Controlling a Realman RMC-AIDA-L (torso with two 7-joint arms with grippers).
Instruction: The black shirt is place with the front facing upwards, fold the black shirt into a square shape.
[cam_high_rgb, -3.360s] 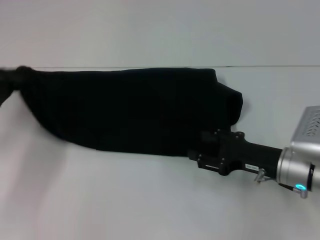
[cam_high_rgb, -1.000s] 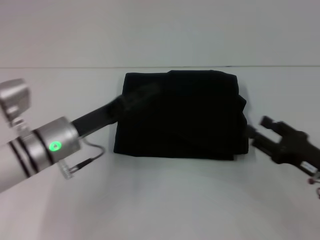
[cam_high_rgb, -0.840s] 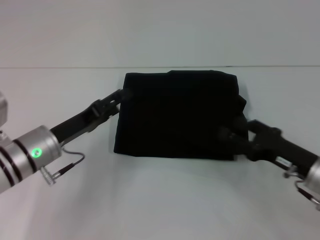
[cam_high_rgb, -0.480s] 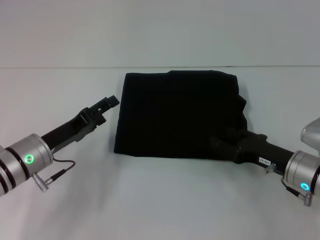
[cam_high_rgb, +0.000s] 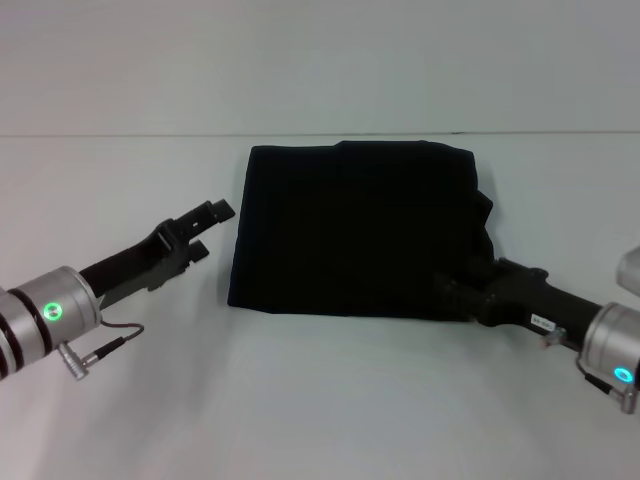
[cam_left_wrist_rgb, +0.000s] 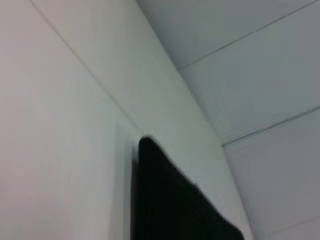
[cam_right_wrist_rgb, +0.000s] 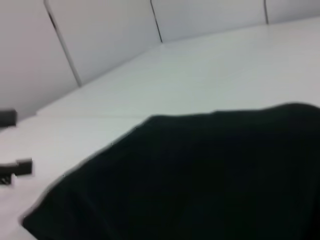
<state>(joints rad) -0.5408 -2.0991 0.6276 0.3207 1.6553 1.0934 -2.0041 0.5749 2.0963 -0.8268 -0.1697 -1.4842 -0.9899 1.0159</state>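
Plain black cloth T-shirt (cam_high_rgb: 355, 228) lies mid white desk (cam_high_rgb: 320, 400) as a near-square folded stack; fold looks essentially done. Left gripper (cam_high_rgb: 207, 228) sits just beside its left edge, jaws released, empty. Right gripper (cam_high_rgb: 452, 292) at the near-right corner; can't tell its grip. Right edge slightly ragged, may need tidying.

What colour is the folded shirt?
Plain black shirt, best seen in the head view.

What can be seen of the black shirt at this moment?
The black shirt looks like plain dark cloth, folded into a roughly square packet lying flat on the white table. Its right edge is slightly rumpled; no lettering or label shows. The right gripper is at its near right corner, fingers hidden against the cloth. The left gripper is open, just off its left edge.
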